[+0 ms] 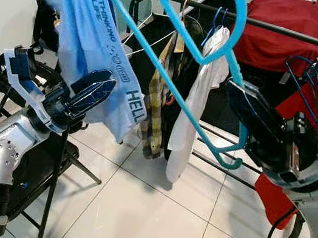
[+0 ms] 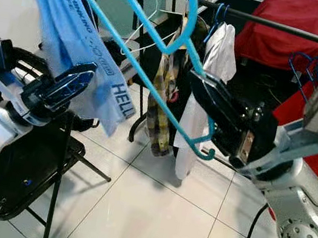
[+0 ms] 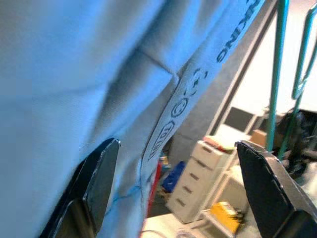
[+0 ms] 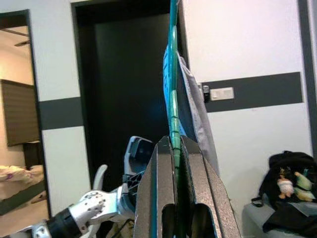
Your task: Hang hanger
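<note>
Right end effector [image 1: 242, 118] clamped on blue hanger [image 1: 172, 81]; left end effector [image 1: 93, 92] apart, at 9 o'clock by the shirt [image 1: 93, 39]. Next: hook onto rail [image 1: 274, 27].

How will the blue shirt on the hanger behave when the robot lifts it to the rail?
The shirt looks thin and floppy, draping in folds, so it will probably sway. It seems light. It may slide along the smooth hanger, which the right gripper holds tilted.

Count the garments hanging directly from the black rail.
2: a yellow plaid garment and a white shirt beside it. The red cloth lies draped behind the rail; more may be hidden.
</note>
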Robot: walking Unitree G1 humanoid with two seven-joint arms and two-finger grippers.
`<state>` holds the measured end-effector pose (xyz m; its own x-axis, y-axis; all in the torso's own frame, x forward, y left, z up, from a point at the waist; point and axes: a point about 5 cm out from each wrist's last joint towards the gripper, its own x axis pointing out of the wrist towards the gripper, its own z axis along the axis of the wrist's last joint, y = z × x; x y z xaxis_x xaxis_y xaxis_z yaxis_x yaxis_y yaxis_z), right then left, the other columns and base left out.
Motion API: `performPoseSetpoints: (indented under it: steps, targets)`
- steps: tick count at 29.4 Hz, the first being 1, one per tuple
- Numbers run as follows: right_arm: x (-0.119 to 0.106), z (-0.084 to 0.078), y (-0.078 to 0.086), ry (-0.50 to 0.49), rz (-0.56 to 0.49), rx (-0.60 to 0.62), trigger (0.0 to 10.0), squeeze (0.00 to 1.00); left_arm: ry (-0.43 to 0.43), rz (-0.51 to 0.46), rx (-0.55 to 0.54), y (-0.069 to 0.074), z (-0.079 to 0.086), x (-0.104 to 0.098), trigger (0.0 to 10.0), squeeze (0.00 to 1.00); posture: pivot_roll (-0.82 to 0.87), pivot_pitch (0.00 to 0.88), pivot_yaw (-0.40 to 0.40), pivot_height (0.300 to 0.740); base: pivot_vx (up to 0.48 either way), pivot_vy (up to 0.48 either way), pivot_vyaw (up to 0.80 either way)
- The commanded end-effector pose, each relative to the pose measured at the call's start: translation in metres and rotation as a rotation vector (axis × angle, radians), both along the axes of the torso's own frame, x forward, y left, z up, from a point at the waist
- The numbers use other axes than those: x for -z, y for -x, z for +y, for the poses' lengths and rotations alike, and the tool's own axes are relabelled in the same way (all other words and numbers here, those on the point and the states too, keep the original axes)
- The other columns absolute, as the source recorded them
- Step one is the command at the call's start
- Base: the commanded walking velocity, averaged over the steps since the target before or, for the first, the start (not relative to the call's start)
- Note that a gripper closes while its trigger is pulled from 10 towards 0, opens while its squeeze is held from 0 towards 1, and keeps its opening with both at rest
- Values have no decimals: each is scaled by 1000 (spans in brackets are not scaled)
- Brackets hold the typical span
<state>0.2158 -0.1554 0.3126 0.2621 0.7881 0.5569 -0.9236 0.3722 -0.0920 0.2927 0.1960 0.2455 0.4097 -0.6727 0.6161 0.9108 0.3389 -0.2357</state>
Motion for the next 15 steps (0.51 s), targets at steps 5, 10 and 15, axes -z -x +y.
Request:
performPoseSetpoints:
  steps: [5, 10, 15]
  targets:
    - [-2, 8, 8, 17, -24, -52, 10000, 0, 1, -15, 17, 5, 3, -3, 10000, 0, -86, 74, 70, 740, 0, 0, 0]
    - [-4, 7, 5, 12, -18, -28, 10000, 0, -57, -20, -38, 3, -3, 0, 10000, 1000, -89, 81, 69, 740, 0, 0, 0]
    - [-6, 0, 1, -7, -4, 8, 10000, 0, -267, 10, -100, 10, 6, 13, 10000, 1000, -77, 88, 66, 740, 0, 0, 0]
